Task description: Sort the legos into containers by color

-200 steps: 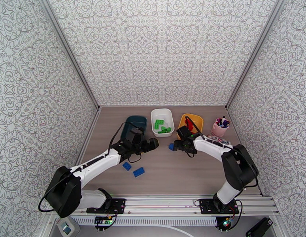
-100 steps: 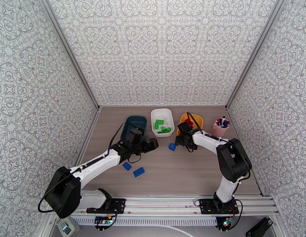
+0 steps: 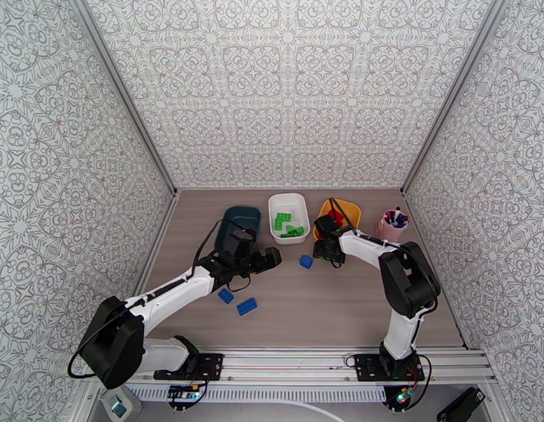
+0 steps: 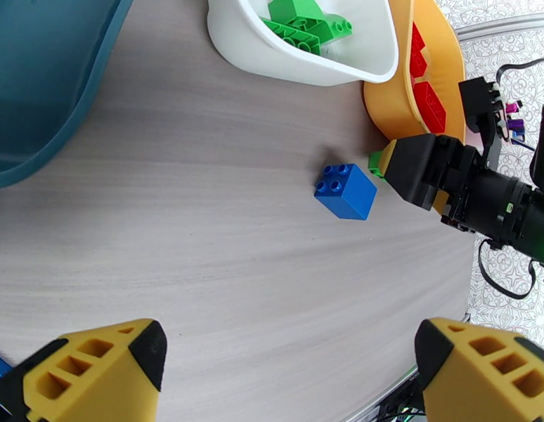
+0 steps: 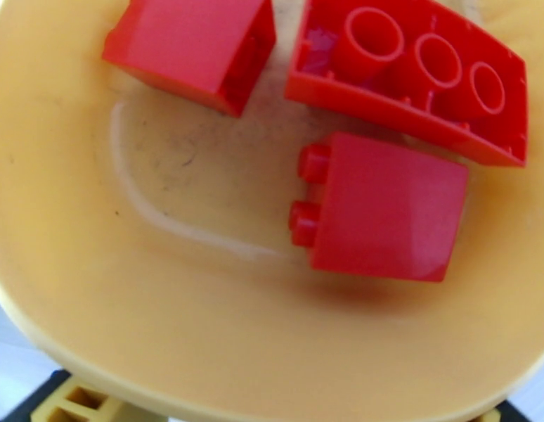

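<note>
Right wrist, red legos [image 5: 384, 205] in yellow tub [image 5: 131, 290]

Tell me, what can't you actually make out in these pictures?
- Teal tub: the left arm covers part of it in the top view, and the left wrist view cuts it off at the frame edge. Its contents are unclear.
- Right gripper: seen side-on in the left wrist view, so open or shut is unclear.
- Green piece at its tip: held or not, unclear.
- Pens in the pink cup: too small in the top view.
</note>
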`<state>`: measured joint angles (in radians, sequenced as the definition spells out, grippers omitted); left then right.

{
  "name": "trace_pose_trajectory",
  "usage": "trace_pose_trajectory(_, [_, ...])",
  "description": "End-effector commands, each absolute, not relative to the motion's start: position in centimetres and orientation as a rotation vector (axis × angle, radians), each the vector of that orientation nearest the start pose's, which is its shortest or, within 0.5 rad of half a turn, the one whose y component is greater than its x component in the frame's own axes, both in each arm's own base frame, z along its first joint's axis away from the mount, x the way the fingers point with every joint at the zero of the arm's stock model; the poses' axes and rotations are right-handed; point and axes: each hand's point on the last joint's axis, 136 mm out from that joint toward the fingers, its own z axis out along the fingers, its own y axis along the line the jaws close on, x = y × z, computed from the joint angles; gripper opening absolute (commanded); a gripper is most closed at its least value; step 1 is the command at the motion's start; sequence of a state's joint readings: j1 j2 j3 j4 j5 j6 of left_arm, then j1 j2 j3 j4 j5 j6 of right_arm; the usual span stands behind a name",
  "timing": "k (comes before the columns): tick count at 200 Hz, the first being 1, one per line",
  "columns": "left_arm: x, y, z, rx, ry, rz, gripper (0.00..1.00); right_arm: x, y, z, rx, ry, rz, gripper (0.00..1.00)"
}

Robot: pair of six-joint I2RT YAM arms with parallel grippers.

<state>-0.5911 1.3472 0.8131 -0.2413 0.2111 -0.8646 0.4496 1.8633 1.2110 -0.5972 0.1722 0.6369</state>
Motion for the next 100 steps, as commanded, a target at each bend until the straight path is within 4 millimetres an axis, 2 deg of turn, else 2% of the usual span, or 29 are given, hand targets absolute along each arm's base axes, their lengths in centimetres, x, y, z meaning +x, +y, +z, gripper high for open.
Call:
trace_pose_trajectory(1, [29.5,-23.6,13.2,-0.252,2.503,-0.907,0.99,38.1,15.1,4.7,0.308,2.734,0.079,0.63])
trace_pose_trajectory(53, [30.2,-22.2,13.6,-0.281,2.495,-0.868,0.99,36.4,16.5,7.9,0.270,2.692,0.213,0.56])
trace_pose_trajectory(77, [30.6,-20.6,14.2,-0.308,2.481,-0.799,0.99,36.1,17.5,10.4,0.244,2.648,0.282,0.56])
trace_pose_trajectory(100, [30.7,-18.4,14.5,-0.350,2.472,-0.732,0.99,36.9,18.8,13.0,0.222,2.602,0.375,0.56])
